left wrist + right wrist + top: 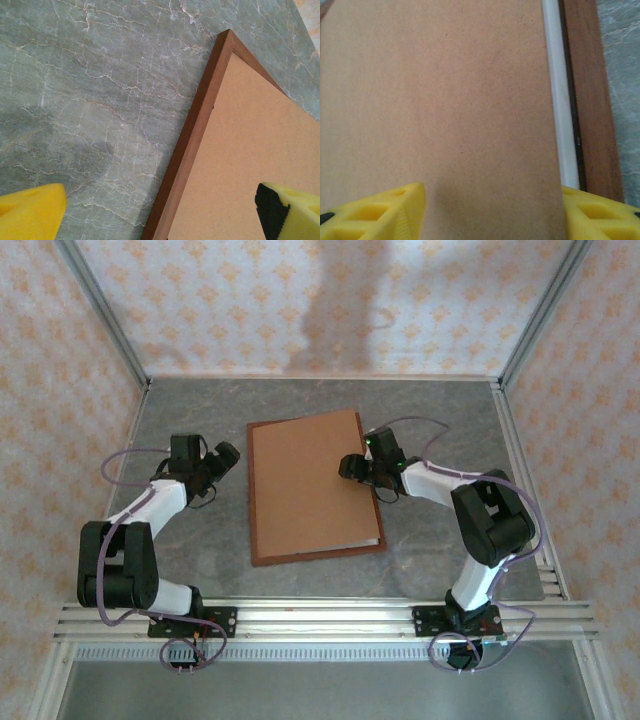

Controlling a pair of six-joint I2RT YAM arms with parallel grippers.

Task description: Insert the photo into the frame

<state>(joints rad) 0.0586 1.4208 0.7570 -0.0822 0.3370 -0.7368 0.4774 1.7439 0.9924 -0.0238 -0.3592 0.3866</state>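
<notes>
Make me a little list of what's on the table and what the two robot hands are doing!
table: grey marbled top
frame: reddish-brown wood, lying flat in the middle
brown board: tilted in the frame, right side raised
white strip: showing between the board's right edge and the frame
left gripper: open, by the frame's left side
right gripper: open, over the board's right edge

Matt, fine-grained brown board [445, 100]; smooth reddish-brown wooden frame [192, 130]; veined, stone-look grey-green table [90, 75], faintly sheened.
</notes>
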